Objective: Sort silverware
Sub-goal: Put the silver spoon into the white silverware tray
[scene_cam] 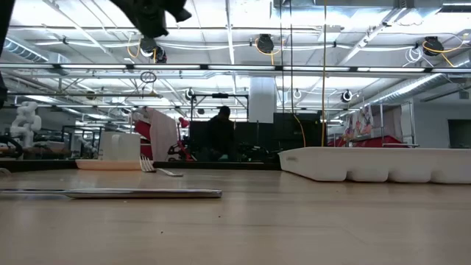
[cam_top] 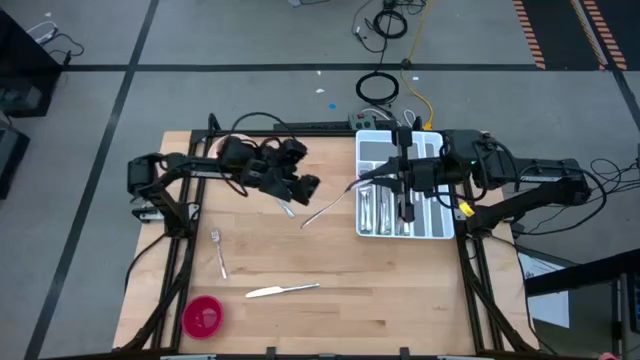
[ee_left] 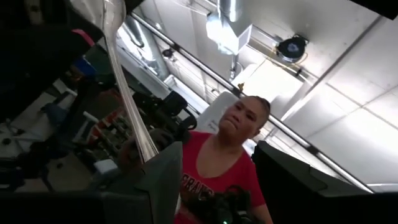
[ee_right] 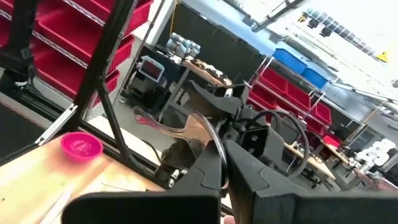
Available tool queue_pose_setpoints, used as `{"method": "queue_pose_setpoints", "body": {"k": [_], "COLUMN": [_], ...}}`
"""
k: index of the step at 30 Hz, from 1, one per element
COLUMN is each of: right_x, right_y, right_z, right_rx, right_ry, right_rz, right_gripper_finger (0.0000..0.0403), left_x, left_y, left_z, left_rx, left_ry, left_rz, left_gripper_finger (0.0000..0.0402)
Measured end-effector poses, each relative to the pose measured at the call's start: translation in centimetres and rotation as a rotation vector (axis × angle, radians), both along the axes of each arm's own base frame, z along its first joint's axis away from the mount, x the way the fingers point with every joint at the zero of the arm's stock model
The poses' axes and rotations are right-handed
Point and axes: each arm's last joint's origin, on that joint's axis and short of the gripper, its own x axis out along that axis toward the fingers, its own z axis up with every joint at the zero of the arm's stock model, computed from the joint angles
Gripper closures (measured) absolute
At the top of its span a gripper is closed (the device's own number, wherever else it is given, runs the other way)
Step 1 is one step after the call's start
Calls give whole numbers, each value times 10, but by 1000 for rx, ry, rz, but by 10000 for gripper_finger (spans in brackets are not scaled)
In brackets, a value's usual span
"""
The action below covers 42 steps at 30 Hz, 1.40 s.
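A spoon (cam_top: 330,205) hangs above mid-table, pinched in the closed right gripper (cam_top: 366,178); the left gripper (cam_top: 305,187), beside it, is partly open and empty.

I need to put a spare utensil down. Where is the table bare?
Bare wood lies between the knife and the white tray, and between the fork and the pink cup. It is crowded above the table's middle, where both arms meet over a spoon.

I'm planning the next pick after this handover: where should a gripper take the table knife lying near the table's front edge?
Grip the knife at its narrower handle end, coming straight down with the fingers across its width. It lies flat, alone on bare table, so nothing blocks a top approach.
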Motion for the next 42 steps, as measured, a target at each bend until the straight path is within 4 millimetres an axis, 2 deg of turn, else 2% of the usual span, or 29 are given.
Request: {"method": "queue_pose_setpoints", "body": {"k": [10, 17, 30, 35, 42], "right_x": [-18, -43, -96, -121, -153], "right_y": [-14, -24, -28, -29, -31], "right_z": [-1, 4, 12, 2, -16], "right_rx": [34, 80, 112, 149, 290], "right_ry": [79, 89, 68, 60, 162], "right_rz": [-58, -116, -320, -429, -515], "right_gripper_finger": [403, 403, 403, 403, 403], "left_x": [-59, -85, -100, -101, -101], "left_y": [18, 23, 31, 33, 34], "left_z": [-21, -34, -41, -41, -41], "left_rx": [-30, -47, -27, -26, -27], "left_ry": [35, 45, 48, 51, 51], "left_rz": [144, 232, 281, 289, 294], "left_gripper_finger": [200, 200, 200, 200, 201]}}
